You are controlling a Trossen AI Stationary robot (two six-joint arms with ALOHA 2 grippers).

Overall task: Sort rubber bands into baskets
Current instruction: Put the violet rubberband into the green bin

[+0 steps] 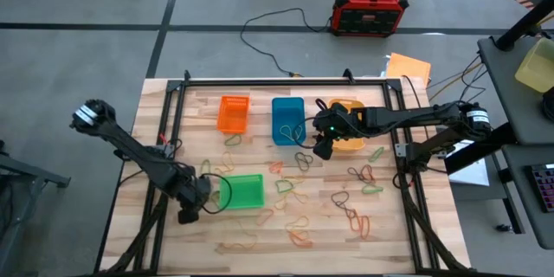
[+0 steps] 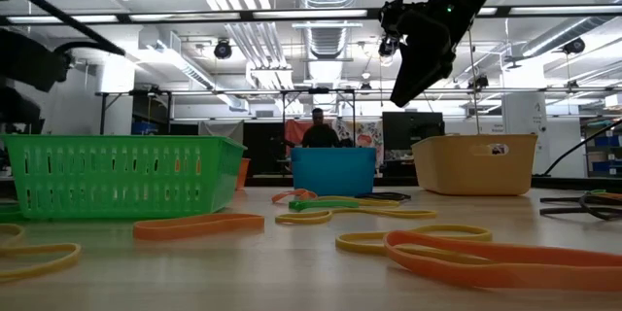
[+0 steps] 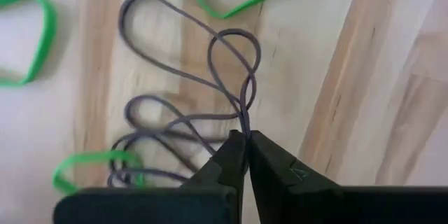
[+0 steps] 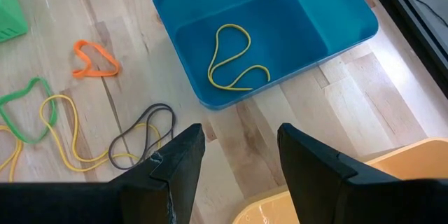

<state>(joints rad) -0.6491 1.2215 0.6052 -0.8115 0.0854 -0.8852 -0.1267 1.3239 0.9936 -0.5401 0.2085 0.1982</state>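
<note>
Left pincer (image 3: pixel 245 140) pinching dark band (image 3: pixel 210 91), wrist-view only.

We see a wooden bench (image 1: pixel 173 234) carrying four baskets (image 1: pixel 233 112), the green one beside the left end effector (image 1: pixel 192 201), and scattered rubber bands (image 1: pixel 299 222).

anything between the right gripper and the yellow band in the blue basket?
Only the blue basket's near wall and bare wood. In the right wrist view the open right gripper hovers just outside it; the yellow band lies alone on the basket floor.
</note>
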